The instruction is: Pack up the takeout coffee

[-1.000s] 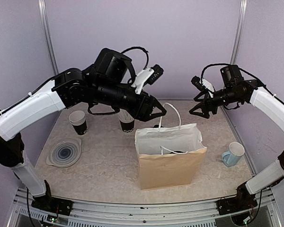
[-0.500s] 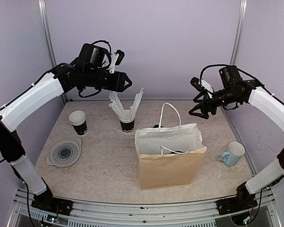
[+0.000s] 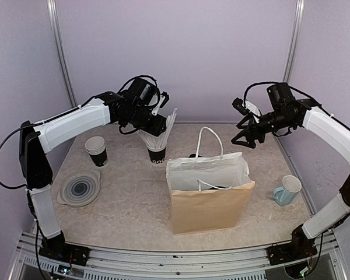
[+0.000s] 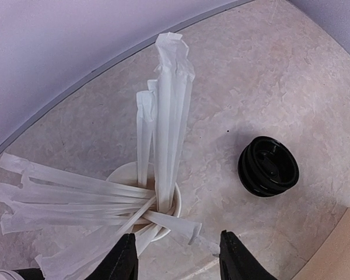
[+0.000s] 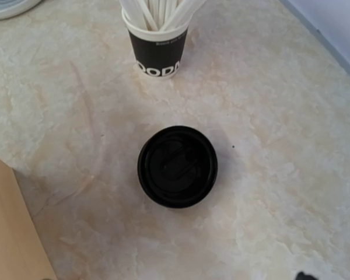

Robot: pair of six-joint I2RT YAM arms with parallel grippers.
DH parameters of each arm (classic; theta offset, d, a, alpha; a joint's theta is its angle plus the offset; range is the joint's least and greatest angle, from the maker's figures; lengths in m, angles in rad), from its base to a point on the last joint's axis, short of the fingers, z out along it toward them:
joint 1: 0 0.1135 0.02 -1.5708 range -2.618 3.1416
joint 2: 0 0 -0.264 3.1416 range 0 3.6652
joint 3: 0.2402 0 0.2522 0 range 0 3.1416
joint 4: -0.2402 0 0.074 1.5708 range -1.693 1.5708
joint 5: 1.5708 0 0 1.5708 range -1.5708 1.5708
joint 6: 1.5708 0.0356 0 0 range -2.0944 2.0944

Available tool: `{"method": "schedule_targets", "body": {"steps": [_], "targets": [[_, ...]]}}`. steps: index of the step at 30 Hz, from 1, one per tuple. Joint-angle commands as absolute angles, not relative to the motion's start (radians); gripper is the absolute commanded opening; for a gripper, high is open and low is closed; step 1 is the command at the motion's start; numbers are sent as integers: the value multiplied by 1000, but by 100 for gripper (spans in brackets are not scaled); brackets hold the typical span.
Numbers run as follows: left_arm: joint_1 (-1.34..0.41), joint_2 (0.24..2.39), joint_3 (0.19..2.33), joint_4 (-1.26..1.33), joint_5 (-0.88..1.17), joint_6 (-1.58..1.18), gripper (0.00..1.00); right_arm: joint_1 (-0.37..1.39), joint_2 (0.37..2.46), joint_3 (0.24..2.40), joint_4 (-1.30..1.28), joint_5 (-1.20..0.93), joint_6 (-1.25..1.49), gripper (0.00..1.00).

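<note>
A small stack of black lids lies on the table behind the paper bag (image 3: 210, 201). In the top view the bag hides nearly all of it. My left gripper (image 4: 181, 263) is open and hangs just above a black cup of wrapped straws (image 4: 143, 198), left of the lids. One straw end lies between its fingertips without being gripped. My right gripper (image 3: 245, 137) is open in the air, to the right of the lids and above them, holding nothing.
The straw cup (image 3: 156, 153) stands behind the bag's left corner. A stack of white-rimmed black cups (image 3: 97, 150) and a grey round dish (image 3: 80, 188) are at the left. A pale blue mug (image 3: 287, 190) stands at the right. The bag's white handles (image 3: 210, 143) stick up.
My left arm pulled back from above the bag, swung left, then came down over the straw cup. The right arm has barely moved.
</note>
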State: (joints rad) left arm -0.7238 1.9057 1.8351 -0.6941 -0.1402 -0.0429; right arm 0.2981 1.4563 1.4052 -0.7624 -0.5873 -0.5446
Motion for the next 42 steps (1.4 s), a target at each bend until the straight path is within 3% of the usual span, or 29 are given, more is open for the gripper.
{"method": "schedule_targets", "body": {"steps": [1,4,11,26,33,39,42], "targets": [[-719,1910,1836,-654,-142,-11,45,291,1478,1403,-784,-603,-548,88],[-719,1909,1833,-641,-131,-6,42,291,1481,1402,-783,-607,-546,88],[-678,1921,1886,-528,-112,-32,44,291,1486,1395,-778,-613,-543,88],[-667,2149,2160,-498,-16,-37,42,291,1489,1400,-780,-615,-538,88],[-672,2164,2158,-507,-20,-45,37,291,1488,1398,-778,-618,-535,88],[-743,2005,2033,-509,-153,16,48,291,1480,1393,-781,-616,-535,88],[-777,1899,1922,-522,-181,51,48,291,1482,1393,-782,-616,-537,88]]}}
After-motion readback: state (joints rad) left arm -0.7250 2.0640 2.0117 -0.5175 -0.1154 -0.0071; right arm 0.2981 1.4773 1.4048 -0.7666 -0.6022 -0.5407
